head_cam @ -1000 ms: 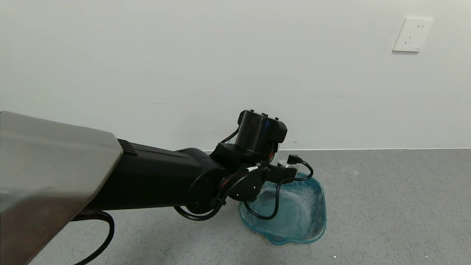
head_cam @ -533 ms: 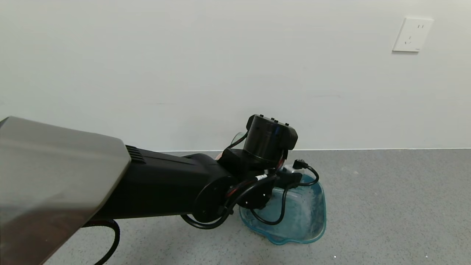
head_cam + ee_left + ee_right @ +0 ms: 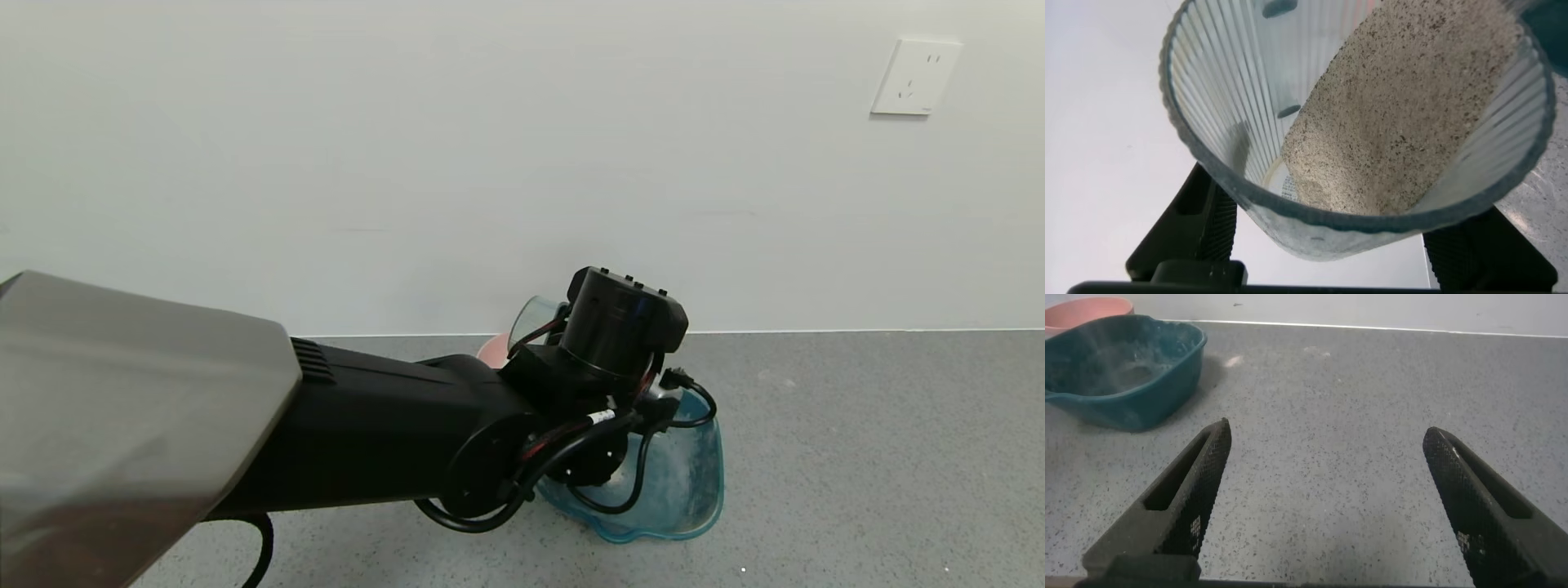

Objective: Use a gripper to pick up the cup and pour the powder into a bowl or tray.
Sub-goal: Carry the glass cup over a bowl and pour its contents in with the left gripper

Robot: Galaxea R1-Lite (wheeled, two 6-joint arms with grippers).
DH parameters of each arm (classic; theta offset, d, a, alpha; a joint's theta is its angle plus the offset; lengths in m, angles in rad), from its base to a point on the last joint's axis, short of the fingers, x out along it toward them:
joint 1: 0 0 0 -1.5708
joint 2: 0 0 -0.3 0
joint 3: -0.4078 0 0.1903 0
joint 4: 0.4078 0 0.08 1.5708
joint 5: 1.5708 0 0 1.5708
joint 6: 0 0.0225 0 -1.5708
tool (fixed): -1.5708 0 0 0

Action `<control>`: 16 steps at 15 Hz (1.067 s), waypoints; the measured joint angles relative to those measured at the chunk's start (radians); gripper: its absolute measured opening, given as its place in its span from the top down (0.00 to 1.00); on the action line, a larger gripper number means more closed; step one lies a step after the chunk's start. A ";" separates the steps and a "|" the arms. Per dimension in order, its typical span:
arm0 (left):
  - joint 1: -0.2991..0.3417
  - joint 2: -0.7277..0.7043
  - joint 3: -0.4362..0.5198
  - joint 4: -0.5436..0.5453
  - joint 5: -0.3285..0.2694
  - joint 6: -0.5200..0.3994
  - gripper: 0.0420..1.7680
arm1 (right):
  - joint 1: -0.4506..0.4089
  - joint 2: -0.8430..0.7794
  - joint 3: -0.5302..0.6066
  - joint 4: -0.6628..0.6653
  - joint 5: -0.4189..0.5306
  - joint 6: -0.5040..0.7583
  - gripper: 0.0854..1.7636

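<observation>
Holding cup tilted, left pincer (mouth toward camera) over tray.

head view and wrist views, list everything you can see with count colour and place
cup: 1, translucent pale blue-grey, ribbed, tipped, clamped in the left gripper
teal dish: 1, translucent teal, dusted white, on the grey floor below the left wrist
pink bowl: 1, pink, behind the dish by the wall
floor: 1, speckled grey
wall socket: 1, white, upper right of the wall
left gripper: 1, black, above the dish
right gripper: 1, black, open over bare floor, apart from the dish
</observation>
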 joint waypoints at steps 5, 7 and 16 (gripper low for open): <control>-0.016 0.004 0.004 0.006 0.038 0.018 0.28 | 0.000 0.000 0.000 0.000 0.000 0.000 0.03; -0.018 0.008 0.009 0.005 0.049 0.023 0.28 | 0.000 0.000 0.000 0.000 0.000 0.000 0.03; -0.036 0.015 0.042 -0.035 0.049 0.023 0.28 | 0.000 0.000 0.000 0.000 0.000 0.000 0.03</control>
